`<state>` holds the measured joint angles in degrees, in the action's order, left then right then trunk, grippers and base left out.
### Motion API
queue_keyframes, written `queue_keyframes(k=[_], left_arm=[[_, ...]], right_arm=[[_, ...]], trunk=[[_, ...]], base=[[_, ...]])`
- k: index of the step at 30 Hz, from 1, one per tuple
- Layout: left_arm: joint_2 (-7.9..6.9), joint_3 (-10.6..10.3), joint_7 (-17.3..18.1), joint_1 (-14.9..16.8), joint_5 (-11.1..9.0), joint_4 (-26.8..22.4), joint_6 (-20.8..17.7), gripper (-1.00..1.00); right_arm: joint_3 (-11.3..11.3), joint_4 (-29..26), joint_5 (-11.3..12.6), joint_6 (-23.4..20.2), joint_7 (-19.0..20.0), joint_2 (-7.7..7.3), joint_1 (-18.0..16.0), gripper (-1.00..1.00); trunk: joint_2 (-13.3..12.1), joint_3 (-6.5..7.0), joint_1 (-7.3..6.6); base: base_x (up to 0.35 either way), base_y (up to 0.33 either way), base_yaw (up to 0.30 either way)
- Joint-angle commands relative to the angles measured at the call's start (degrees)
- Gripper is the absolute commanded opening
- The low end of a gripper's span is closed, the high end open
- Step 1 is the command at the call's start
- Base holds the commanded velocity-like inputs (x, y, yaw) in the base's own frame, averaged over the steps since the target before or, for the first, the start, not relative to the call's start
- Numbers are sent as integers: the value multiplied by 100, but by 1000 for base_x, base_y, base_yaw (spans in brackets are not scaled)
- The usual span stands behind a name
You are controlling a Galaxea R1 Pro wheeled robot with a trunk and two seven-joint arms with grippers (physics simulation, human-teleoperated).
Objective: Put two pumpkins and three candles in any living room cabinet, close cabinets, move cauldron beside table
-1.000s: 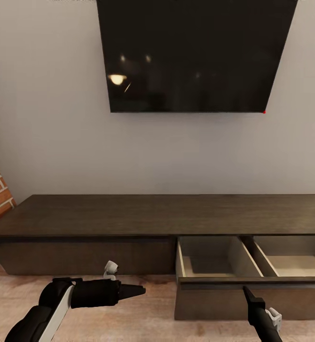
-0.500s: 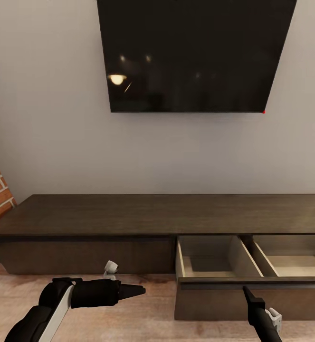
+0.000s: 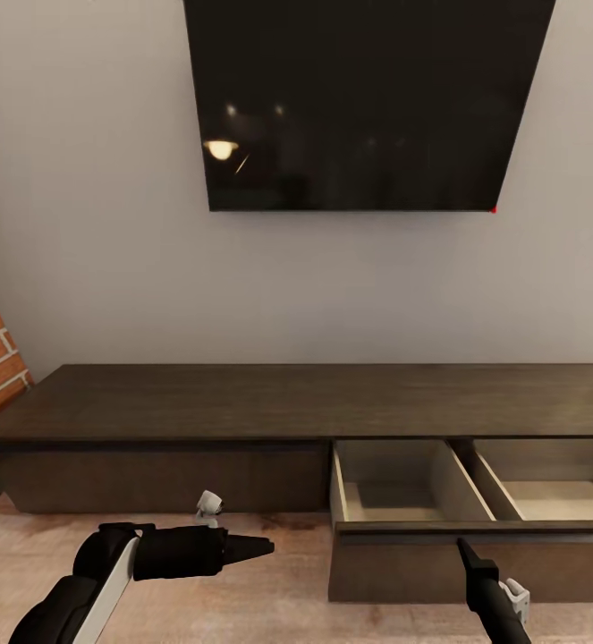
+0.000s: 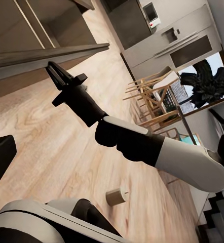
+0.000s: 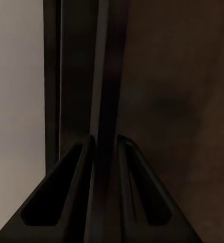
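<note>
A large black wall-mounted television (image 3: 359,98) fills the upper frame, cut off at the top. Below it, the long low dark-brown wooden cabinet (image 3: 242,402) spans the lower middle, its right drawer (image 3: 439,501) pulled out, pale inside (the far right end runs off-frame). At lower left, the left gripper (image 3: 258,546) points right over the wooden floor (image 3: 269,599), fingers spread wide open. At lower right, the right gripper (image 5: 105,147) reaches up to the drawer front, fingers narrowly parted around its top edge; actual contact is hard to judge. A small beige candle (image 4: 116,196) lies on the floor.
</note>
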<state>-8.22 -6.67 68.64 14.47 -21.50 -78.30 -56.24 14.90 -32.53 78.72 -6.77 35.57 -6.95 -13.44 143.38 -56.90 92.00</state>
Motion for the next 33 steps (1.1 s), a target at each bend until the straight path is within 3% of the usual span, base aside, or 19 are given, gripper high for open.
queue_keyframes(k=[1,20,33], left_arm=[[-4,-5,0,3,-21,-1,-36,100],[-4,-1,7,3,-21,-1,-36,100],[-4,8,17,3,-21,-1,-36,100]], right_arm=[[13,211,47,-57,13,-2,0,-100],[13,379,47,-52,5,-8,0,-100],[13,383,47,212,3,-8,0,-100]], trunk=[[2,-6,-1],[2,-6,-1],[2,-6,-1]], base=[[-115,0,0],[-31,0,0],[-17,0,0]])
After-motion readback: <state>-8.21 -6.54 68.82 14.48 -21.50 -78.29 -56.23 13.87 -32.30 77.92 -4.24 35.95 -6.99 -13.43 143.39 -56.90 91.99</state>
